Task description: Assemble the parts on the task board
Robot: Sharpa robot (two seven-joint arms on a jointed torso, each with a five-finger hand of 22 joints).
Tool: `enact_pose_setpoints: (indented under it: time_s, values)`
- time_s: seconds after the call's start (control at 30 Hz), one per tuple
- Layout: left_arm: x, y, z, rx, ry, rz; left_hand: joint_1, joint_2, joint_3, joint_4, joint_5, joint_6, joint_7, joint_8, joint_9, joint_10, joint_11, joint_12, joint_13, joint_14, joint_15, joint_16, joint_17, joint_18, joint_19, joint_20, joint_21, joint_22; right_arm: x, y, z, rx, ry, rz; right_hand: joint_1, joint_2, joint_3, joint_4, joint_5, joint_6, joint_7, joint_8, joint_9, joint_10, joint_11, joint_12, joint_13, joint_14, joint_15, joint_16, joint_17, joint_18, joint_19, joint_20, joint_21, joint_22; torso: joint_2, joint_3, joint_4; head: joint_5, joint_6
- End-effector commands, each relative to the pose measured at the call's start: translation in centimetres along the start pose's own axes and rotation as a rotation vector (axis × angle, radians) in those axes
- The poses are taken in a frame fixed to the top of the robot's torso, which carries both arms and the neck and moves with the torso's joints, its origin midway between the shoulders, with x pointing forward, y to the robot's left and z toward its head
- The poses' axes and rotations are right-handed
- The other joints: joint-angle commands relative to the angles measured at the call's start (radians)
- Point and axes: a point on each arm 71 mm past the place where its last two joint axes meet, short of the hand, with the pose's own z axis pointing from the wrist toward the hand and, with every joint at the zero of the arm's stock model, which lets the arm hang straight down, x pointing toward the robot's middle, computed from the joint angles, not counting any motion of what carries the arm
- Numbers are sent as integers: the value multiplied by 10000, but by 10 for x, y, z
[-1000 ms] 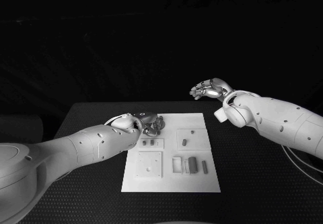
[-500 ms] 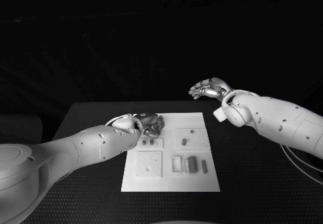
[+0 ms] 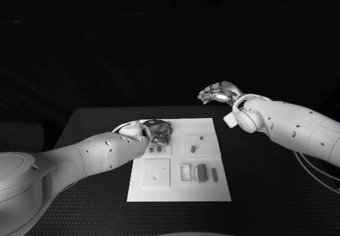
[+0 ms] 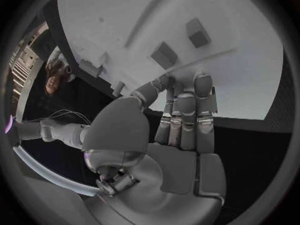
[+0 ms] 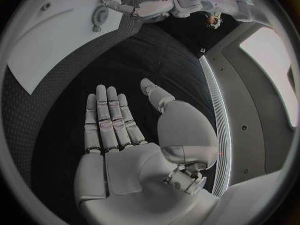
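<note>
the robot's left hand [image 3: 157,130] hangs low over the far left corner of the task board [image 3: 179,196], its fingers bent down toward the plate; from the head view it cannot be told whether they pinch anything. in the left wrist view the same hand [image 4: 181,120] shows its fingers [image 4: 186,110] curled and side by side, tips at the board's edge [image 4: 250,92], with nothing seen between them and the thumb, and two small square parts [image 4: 165,55] standing on the white surface just beyond the fingertips.

the right hand [image 3: 219,93] is raised well above and behind the table's far edge, apart from the board, fingers loosely curled in the head view. its own wrist view shows the palm [image 5: 119,130] flat, fingers stretched and close together, thumb held off to the side, holding nothing, with the black table [image 5: 150,55] beneath and a corner of the board [image 5: 44,50] off to one side.

the white board lies in the middle of the table [image 3: 283,187], long side running away from the robot. on it sit two raised plates [image 3: 156,173] on the left and a row of upright grey parts [image 3: 203,172] near the right middle. bare black tabletop borders the board on its left, right and near sides; the right flank is the widest open strip.
</note>
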Motion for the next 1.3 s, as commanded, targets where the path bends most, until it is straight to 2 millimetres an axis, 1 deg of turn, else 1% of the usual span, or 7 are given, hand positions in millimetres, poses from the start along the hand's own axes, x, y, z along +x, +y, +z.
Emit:
enact_pose_setpoints:
  time_s: [0.03, 0.3, 0.7, 0.83, 1.0, 1.2, 1.3]
  values:
    - [3, -1, 1, 16, 246, 29, 4, 120, 78, -7, -70, 59, 32, 47, -15, 65, 16, -33, 2, 30, 20, 52, -12, 925, 43, -38, 37, 262, 1, 1, 0, -110, 78, 16, 40, -24, 16, 51, 23, -53, 212, 22, -11, 19, 19, -30, -17, -34, 19, -63, 17, -143, -43, 2, -52, 16, 3, -1, 4, -18, -15]
    - [7, 1, 2, -136, 360, 66, 117, 254, 199, -38, -71, 246, 96, 152, -41, 347, -8, -12, 59, 122, -3, 122, -44, 976, 83, -51, 184, 257, 2, 2, 0, -121, 86, 20, 36, -24, 14, 54, 22, -52, 212, 24, -12, 20, 19, -29, -17, -34, 19, -64, 19, -144, -42, 3, -56, 21, 5, -2, -3, -36, -44]
    - [14, 2, 2, -104, 483, 154, 177, 184, 208, -39, -116, 283, 86, 177, -70, 421, -18, -55, 71, 161, -12, 144, -71, 982, 88, -54, 263, 254, 4, 3, 0, -152, 138, 38, 26, -23, 11, 65, 22, -52, 212, 25, -14, 19, 19, -28, -19, -35, 19, -68, 22, -146, -41, 4, -62, 30, -1, -4, 6, -70, -108]
    - [17, 2, 3, -123, 522, 211, 219, 232, 229, -46, -114, 412, 56, 251, -67, 569, -64, -37, 104, 205, -56, 166, -90, 991, 107, -80, 320, 251, 4, 4, 0, -159, 137, 38, 26, -23, 11, 66, 22, -52, 211, 26, -15, 19, 19, -28, -19, -35, 19, -69, 23, -146, -41, 3, -65, 33, -1, -2, 2, -77, -106]
    - [21, 7, 3, -278, 431, 277, 321, 283, 300, -49, -107, 561, 18, 332, -67, 741, -123, -18, 143, 256, -112, 177, -119, 986, 129, -117, 380, 245, 4, 4, 1, -167, 141, 39, 22, -23, 10, 70, 22, -52, 211, 27, -16, 19, 19, -28, -20, -35, 19, -70, 24, -146, -41, 4, -67, 36, -2, 1, -2, -78, -110]
    - [20, 9, 2, -253, 235, 281, 365, 375, 401, -29, -45, 720, -38, 415, -69, 927, -187, -2, 186, 301, -175, 178, -154, 960, 148, -155, 430, 238, 4, 3, 0, -161, 124, 34, 17, -24, 8, 74, 21, -51, 211, 28, -16, 19, 19, -27, -20, -35, 20, -72, 26, -147, -41, 4, -70, 39, -4, 3, 9, -95, -100]
    - [20, 7, 2, -142, 73, 272, 350, 422, 442, -25, -13, 840, -84, 480, -60, 1057, -236, 19, 219, 332, -223, 175, -177, 944, 164, -185, 453, 232, 4, 4, 1, -171, 129, 37, 16, -25, 7, 76, 22, -51, 212, 28, -17, 19, 19, -27, -20, -35, 20, -72, 26, -147, -40, 4, -71, 41, -7, 4, 3, -96, -100]
